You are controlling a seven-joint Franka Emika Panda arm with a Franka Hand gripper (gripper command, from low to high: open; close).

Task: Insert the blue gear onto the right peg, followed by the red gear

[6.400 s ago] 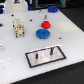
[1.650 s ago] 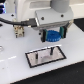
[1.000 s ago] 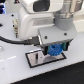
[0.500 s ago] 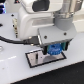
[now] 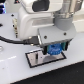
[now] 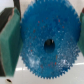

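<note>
Blue, flat, toothed plastic, the one blue gear (image 6: 48,44) sits clamped between the jaws of the gripper (image 5: 54,50), low over the white, black-bordered plate (image 5: 35,60) on the tabletop. Over the last second and a half the arm has hardly moved, but insertion looks close. One peg but no red gear shows now.

In the exterior view, the tool (image 5: 54,49) hangs low over the white plate (image 5: 36,58), filling the room above the plate's far side. The blue gear (image 5: 55,49) fills the span between the fingers (image 6: 10,42), leaving no gap. The tabletop (image 5: 20,72) before the plate lies open.
</note>
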